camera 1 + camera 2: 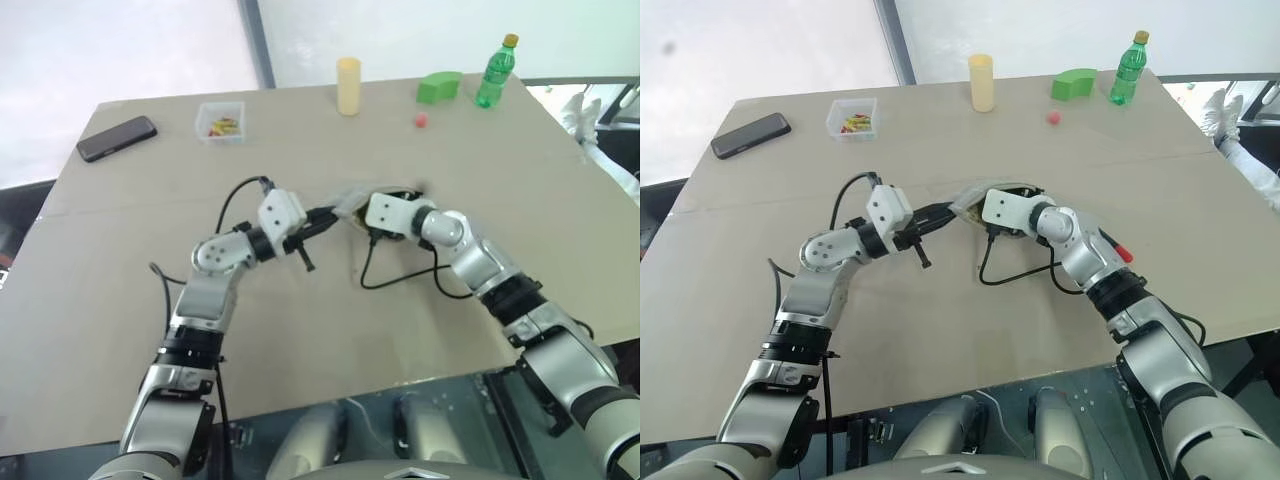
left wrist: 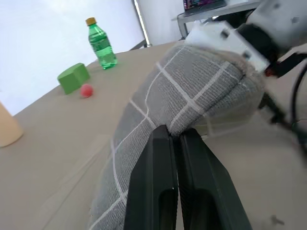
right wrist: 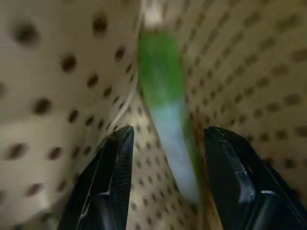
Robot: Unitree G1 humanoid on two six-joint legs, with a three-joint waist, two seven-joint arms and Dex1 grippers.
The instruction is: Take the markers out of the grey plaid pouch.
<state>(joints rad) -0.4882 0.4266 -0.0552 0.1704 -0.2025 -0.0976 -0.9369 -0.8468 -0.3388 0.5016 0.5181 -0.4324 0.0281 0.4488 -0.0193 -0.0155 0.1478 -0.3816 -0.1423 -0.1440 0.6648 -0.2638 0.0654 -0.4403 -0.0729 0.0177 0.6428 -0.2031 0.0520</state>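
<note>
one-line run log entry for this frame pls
phase: reach into pouch | left gripper: shut on grey plaid pouch | right gripper: open inside pouch, straddling green marker | markers: red out, green not yet out

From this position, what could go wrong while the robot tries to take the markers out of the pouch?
1. The right end effector is open inside the grey plaid pouch, with the green marker between its fingers. If it closes off-centre, it may catch the dotted lining or push the marker deeper.
2. The left end effector pinches only a fold of the fabric. Pulling the marker out may tug the pouch free.
</note>
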